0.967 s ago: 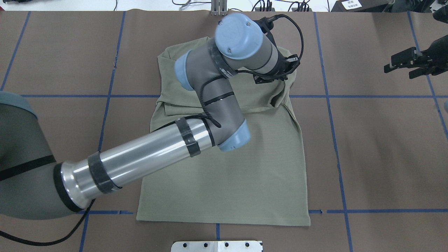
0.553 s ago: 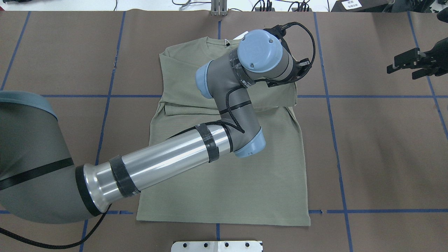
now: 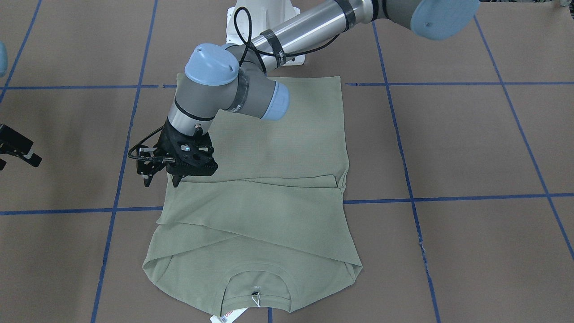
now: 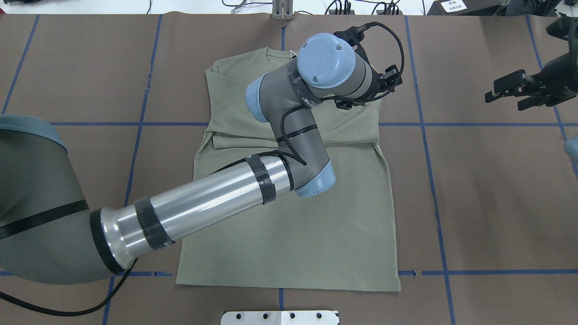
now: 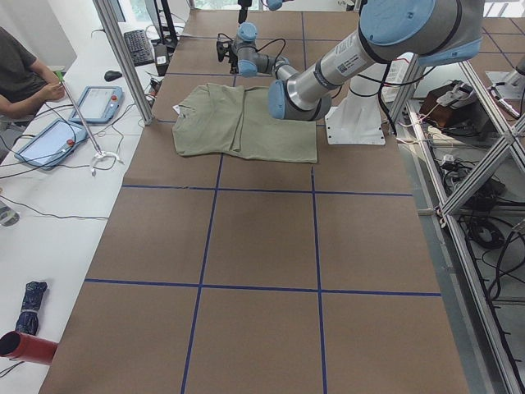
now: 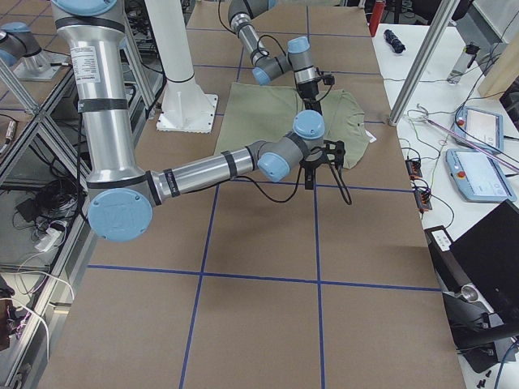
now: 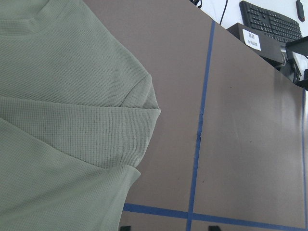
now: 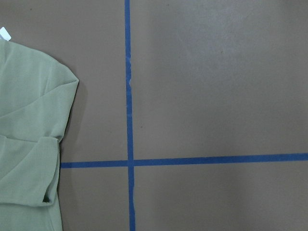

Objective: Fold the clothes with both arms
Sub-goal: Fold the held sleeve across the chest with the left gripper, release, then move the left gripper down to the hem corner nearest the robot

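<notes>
The olive-green shirt (image 4: pixel 293 234) lies flat on the brown table, neck at the far edge, with both sleeves folded across the chest (image 3: pixel 251 206). Its white price tag (image 3: pixel 224 317) sticks out by the ribbed neck (image 3: pixel 256 287). My left arm reaches across the shirt. Its gripper (image 3: pixel 160 181) is open and empty, hovering just over the shirt's right edge at the folded sleeve; it also shows in the overhead view (image 4: pixel 356 103), mostly hidden under the wrist. My right gripper (image 4: pixel 505 92) is open and empty, well off to the right of the shirt. The left wrist view shows the shirt's shoulder and folded sleeve (image 7: pixel 62 106).
Blue tape lines (image 4: pixel 429 158) grid the brown table cover. The white pedestal base (image 3: pixel 264 27) stands at the robot's side of the shirt. A metal plate (image 4: pixel 280 317) sits at the near table edge. An operator's desk with tablets (image 5: pixel 98 103) flanks the far side.
The left gripper moved right, then slightly back. The shirt's bunched right shoulder and sleeve were let go and now lie flat. The right gripper has shifted a little.
</notes>
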Motion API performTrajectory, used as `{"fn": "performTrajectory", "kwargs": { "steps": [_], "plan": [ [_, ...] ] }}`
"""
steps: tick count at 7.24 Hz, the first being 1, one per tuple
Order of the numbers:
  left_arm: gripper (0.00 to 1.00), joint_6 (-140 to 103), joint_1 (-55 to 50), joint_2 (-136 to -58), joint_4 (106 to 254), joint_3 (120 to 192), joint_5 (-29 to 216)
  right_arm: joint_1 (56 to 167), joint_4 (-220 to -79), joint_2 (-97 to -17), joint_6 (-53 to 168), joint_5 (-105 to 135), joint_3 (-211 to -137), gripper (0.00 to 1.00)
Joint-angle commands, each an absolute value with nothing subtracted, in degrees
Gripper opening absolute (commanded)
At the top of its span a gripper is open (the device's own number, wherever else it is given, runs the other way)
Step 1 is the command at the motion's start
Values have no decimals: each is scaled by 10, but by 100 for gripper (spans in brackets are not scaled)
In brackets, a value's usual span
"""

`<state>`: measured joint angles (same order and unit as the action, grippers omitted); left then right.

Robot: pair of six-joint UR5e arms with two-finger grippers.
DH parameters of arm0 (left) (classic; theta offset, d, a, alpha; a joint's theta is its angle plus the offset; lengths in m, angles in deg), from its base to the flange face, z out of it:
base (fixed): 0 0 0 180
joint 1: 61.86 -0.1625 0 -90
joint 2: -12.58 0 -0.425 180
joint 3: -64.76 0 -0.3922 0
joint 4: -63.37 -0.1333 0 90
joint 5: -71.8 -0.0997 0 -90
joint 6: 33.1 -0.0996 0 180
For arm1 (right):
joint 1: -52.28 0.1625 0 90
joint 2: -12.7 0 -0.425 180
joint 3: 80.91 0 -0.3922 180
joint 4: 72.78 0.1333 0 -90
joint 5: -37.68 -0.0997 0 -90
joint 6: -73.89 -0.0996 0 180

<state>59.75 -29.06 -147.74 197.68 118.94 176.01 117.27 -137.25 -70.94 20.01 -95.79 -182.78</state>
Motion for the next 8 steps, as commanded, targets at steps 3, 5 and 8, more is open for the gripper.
{"fn": "performTrajectory", "kwargs": {
  "steps": [3,5,8],
  "plan": [
    [78,453,-237,-1180,1840,1587,1854,892,-1377,-731,-151,-717,-1982,100],
    [78,447,-212,-1118,1839,1632,1888,694,-1383,-794,-297,-514,-2054,98],
    [79,447,-208,-1113,1839,1632,1883,511,-1455,-803,-477,-326,-2055,90]
  ]
}}
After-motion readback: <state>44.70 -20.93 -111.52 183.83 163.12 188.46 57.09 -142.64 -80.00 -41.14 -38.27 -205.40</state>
